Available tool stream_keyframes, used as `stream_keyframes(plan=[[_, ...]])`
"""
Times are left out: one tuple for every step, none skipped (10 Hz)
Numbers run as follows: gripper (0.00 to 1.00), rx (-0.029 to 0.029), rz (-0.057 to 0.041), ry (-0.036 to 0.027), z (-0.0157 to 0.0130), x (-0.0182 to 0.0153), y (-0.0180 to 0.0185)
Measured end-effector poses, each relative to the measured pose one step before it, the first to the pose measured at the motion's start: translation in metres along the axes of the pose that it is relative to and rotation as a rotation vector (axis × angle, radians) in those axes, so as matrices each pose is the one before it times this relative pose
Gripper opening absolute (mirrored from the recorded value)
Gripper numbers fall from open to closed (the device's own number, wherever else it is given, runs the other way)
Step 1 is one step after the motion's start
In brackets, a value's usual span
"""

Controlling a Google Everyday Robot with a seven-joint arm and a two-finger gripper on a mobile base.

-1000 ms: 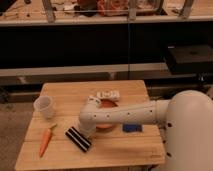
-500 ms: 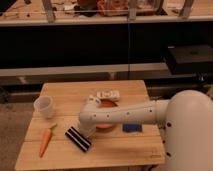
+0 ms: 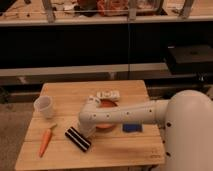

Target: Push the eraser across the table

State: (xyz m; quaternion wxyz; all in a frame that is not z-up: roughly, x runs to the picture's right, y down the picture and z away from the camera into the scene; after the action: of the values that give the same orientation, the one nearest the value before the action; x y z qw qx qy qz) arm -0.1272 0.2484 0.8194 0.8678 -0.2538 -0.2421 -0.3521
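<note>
One black oblong eraser with pale stripes (image 3: 78,138) sits near the front of the light wooden plank table (image 3: 135,149), with the white arm's gripper (image 3: 86,131) right against its far end; can't tell how the jaws stand. I'd keep contact low and push straight left. Orange carrot (image 3: 45,141) lies in that path, small blue rectangle (image 3: 132,128) to the right, white plastic cup (image 3: 44,106) further back.

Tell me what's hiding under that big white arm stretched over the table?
Under the arm an orange-red round thing peeks out, mostly covered, so I can't identify it. A small blue rectangle lies beside it. The gripper sits at the black eraser, itself hidden by the arm's end.
</note>
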Motion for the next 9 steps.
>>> stream_keyframes(plan=[[0.0,-0.00011,-0.00201,-0.00026,0.00014,-0.00009,-0.00035],[0.0,-0.00105,-0.0031,-0.00064,0.00069,-0.00014,-0.00023],[0.0,0.00054,-0.00211,-0.00075,0.00031,-0.00028,-0.00044],[0.0,0.0005,-0.00036,0.00025,-0.00029,0.00012,-0.00009],[0.0,0.00045,-0.00065,0.00055,-0.00052,0.00008,-0.00005],[0.0,0.00023,-0.00008,0.00041,-0.00043,0.0001,-0.00015],[0.0,-0.00036,-0.00229,-0.00077,0.0005,-0.00033,-0.00047],[0.0,0.00003,-0.00306,-0.00145,0.00083,-0.00065,-0.00086],[0.0,0.00034,-0.00206,-0.00056,0.00037,-0.00038,-0.00054]])
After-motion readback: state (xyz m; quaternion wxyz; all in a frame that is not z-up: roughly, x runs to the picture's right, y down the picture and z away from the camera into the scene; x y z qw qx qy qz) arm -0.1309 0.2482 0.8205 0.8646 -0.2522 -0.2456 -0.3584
